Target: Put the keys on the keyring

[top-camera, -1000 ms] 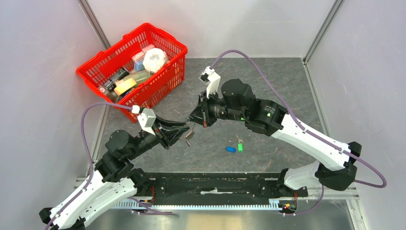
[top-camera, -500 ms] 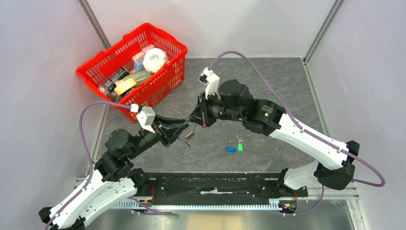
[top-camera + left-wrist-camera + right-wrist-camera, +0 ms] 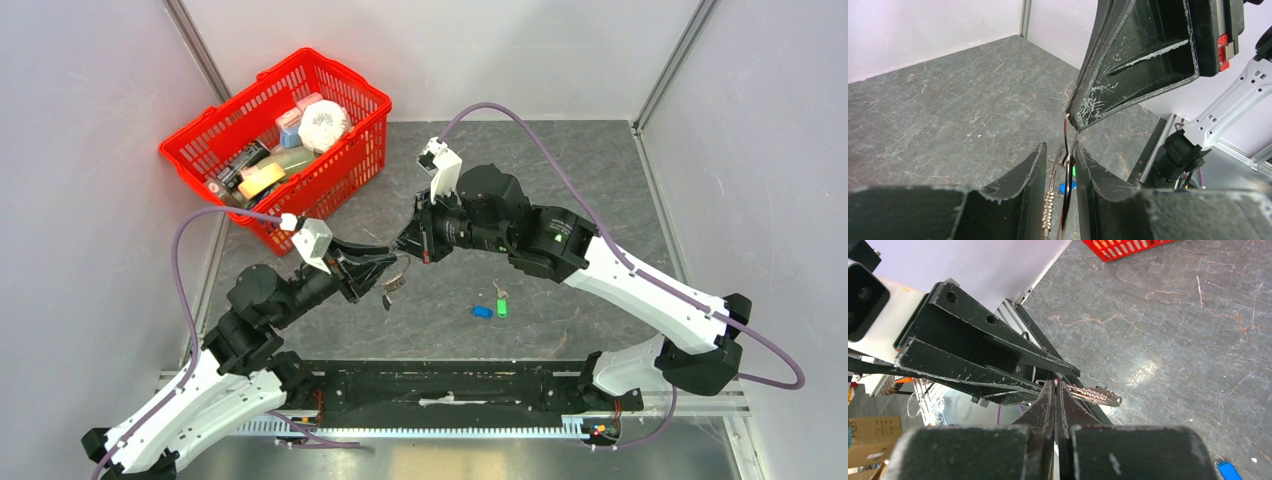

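Presently the keyring (image 3: 1068,161) is held in the air above the table (image 3: 600,180), between the two arms, with a beaded metal charm dangling below it. It is judged to be light, stiff and slippery, a thin wire that can twist out of a loose pinch. A hold on the flat of the ring, away from its opening, is advised. The left gripper (image 3: 1060,156) is set narrow, with ring wire in the gap; whether it is clamped cannot be told. The right gripper (image 3: 1055,386) is pressed shut on a thin metal piece (image 3: 1072,142) meeting the ring; whether this is ring wire or key cannot be told. A blue key (image 3: 483,311) and a green key (image 3: 501,307) lie loose on the table nearby and are best taken by their plastic heads.
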`<state>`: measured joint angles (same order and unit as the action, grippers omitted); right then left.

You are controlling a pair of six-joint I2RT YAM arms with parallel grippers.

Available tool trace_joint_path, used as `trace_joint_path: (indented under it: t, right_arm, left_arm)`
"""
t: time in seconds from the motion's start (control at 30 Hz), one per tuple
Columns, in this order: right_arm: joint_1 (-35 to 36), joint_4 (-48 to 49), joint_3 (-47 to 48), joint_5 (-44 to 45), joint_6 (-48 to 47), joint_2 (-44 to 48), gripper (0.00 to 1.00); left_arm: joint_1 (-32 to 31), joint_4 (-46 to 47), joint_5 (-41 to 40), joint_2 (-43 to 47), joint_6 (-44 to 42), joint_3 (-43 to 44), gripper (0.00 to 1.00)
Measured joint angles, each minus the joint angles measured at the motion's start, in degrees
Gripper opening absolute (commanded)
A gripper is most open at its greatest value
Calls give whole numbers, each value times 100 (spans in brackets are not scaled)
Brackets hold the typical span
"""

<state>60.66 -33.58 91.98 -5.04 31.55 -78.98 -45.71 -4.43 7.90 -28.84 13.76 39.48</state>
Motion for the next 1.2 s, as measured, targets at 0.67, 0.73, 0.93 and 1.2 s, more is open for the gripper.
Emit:
trace_joint_path:
  t: [0.67, 0.73, 0.93, 1.2]
  right_arm:
    - [26, -74, 13, 101, 35, -98, 0]
    - [31, -76, 22, 107, 35, -103, 0]
    - [37, -92, 33, 164, 35, -114, 0]
    - [48, -101, 33, 208, 35, -114, 0]
  left_arm:
    - [0, -2, -20, -26, -17, 0, 23]
    - [0, -2, -17, -26, -17, 0, 3]
    - [-7, 7, 17, -61, -33, 7, 2]
    - [-4, 7, 13, -74, -31, 11, 2]
